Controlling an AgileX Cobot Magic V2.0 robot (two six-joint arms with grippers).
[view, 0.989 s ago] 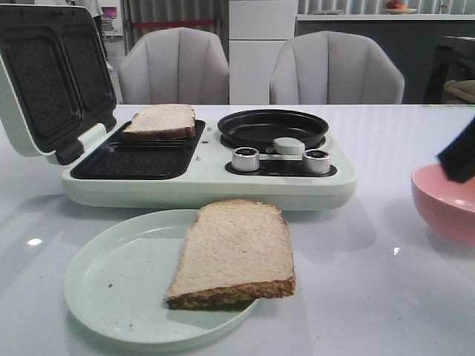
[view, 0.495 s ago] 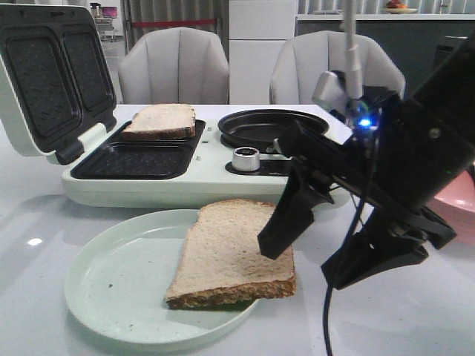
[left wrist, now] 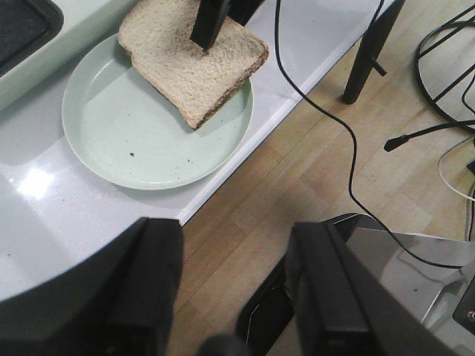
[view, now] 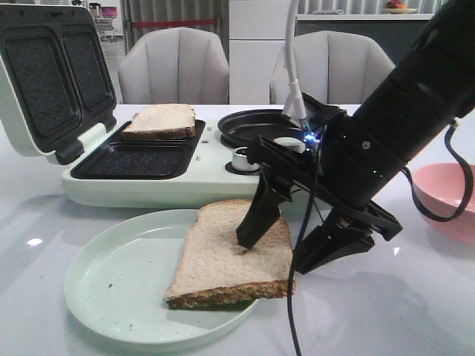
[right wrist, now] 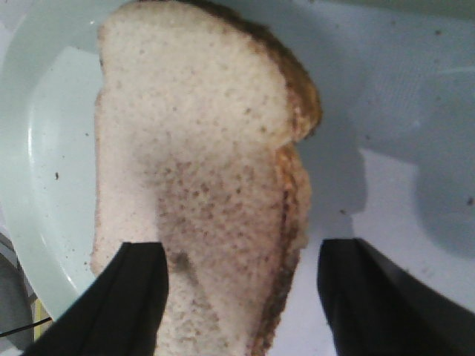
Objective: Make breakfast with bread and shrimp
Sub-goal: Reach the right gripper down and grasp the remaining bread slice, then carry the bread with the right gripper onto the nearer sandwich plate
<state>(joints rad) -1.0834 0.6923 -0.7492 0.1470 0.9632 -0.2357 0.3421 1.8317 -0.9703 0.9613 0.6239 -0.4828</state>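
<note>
With its 2 jaws spread, one finger (view: 256,222) on the bread slice (view: 230,256) at lower centre and one beyond its crust, the right gripper (view: 286,248) risks tearing or dragging it off the green plate (view: 111,289) if it closes unevenly; the left gripper (left wrist: 234,297) hangs open; no readable writing.

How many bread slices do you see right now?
2. One bread slice lies on the pale green plate under the right gripper; the other sits in the sandwich maker's rear tray. None appear hidden.
</note>
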